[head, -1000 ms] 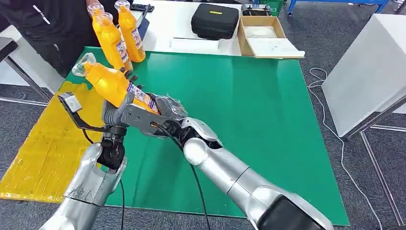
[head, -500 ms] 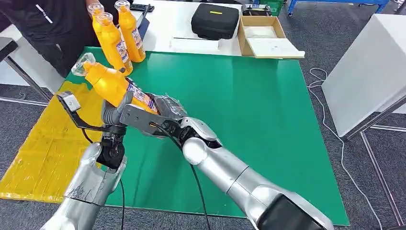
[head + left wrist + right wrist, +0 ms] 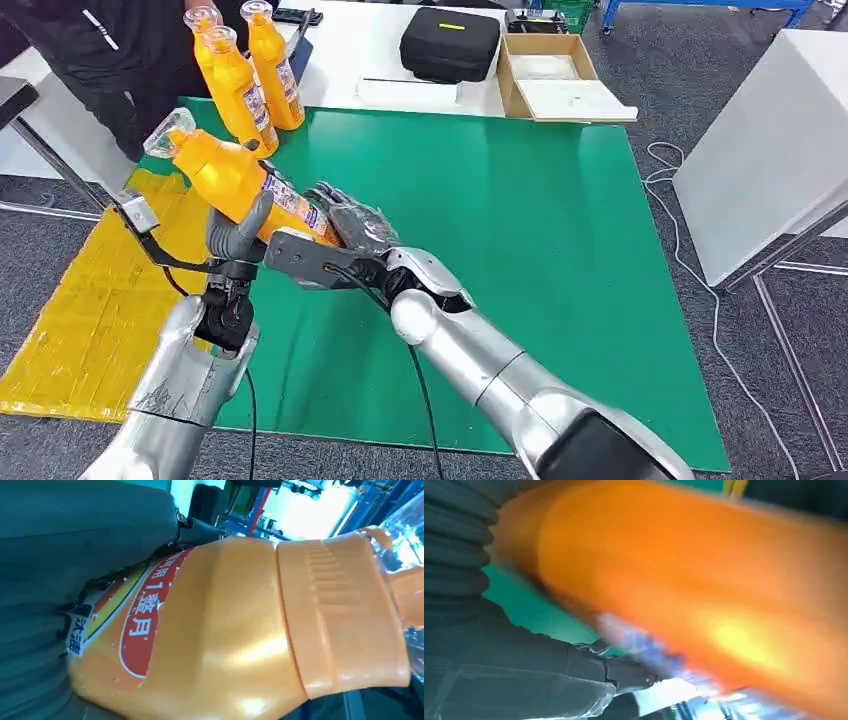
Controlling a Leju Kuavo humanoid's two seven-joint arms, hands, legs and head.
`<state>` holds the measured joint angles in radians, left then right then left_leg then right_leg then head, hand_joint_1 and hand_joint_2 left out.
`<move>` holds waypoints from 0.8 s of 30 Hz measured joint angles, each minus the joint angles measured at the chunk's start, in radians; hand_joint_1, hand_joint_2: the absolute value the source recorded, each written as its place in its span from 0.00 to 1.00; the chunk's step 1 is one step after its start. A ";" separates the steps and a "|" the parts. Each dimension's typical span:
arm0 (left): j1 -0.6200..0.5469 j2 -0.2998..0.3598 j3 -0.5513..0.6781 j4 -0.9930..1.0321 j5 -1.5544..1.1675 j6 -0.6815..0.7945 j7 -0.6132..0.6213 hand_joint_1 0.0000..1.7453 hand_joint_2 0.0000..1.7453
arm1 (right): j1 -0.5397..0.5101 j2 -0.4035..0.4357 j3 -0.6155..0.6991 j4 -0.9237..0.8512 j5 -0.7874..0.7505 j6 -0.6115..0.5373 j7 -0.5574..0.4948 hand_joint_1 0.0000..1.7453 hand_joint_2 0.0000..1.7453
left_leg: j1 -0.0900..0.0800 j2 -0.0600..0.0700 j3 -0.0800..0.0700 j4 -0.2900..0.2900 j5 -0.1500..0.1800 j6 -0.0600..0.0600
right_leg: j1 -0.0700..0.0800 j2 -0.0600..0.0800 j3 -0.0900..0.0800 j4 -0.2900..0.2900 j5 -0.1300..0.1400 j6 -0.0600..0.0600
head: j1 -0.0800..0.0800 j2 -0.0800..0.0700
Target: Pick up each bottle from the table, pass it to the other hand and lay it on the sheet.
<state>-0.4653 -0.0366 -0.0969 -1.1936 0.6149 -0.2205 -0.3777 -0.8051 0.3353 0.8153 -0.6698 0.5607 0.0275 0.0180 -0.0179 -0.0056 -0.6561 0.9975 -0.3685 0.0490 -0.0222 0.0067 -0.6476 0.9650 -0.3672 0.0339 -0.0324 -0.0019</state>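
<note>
Where the two silver arms rise from the near edge of the head view, they meet over the near-left part of the green mat (image 3: 520, 250). The left arm slants up and to the right across the yellow sheet's edge, and the left hand (image 3: 238, 232) sits under the bottle (image 3: 232, 178) with its grey thumb raised against the bottle's side. In the left wrist view the grey ribbed hand (image 3: 55, 580) wraps the labelled lower body of the bottle (image 3: 240, 630), so this hand grasps it. The right arm reaches in on a slant from the lower right, elbow low, forearm pointing up and left. The right hand (image 3: 345, 222) lies at the bottle's base, dark fingers against the label end; whether it grips or merely touches I cannot tell. The right wrist view is blurred, showing the orange body (image 3: 684, 580) just beside the ribbed cover (image 3: 459, 555).

The bottle is held in the air, tilted, its clear cap up and to the left, its base down and to the right, above the seam where the mat meets the yellow sheet (image 3: 90, 310).

Farther on, three more orange bottles (image 3: 245, 80) stand upright at the mat's far-left corner. A person (image 3: 100, 50) in dark clothes stands just behind them. Beyond the mat, on the white table (image 3: 350, 60), sit a black case (image 3: 450, 42) and an open cardboard box (image 3: 555, 75).
</note>
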 measured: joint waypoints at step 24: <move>-0.207 0.161 0.127 0.347 -1.184 0.850 -0.125 1.00 1.00 | 0.226 -0.146 -0.305 -0.372 0.135 0.012 0.015 0.00 0.00 | 0.001 -0.001 0.000 0.000 0.001 -0.001 | 0.000 0.000 0.000 0.000 0.000 0.000 | 0.000 0.000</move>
<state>-0.6722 0.1247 0.0305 -0.8464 -0.5695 0.6300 -0.5028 -0.5795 0.1892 0.5104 -1.0414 0.6962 0.0392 0.0328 -0.0171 -0.0061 -0.6561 0.9975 -0.3678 0.0479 -0.0218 0.0063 -0.6477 0.9651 -0.3671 0.0338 -0.0324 -0.0019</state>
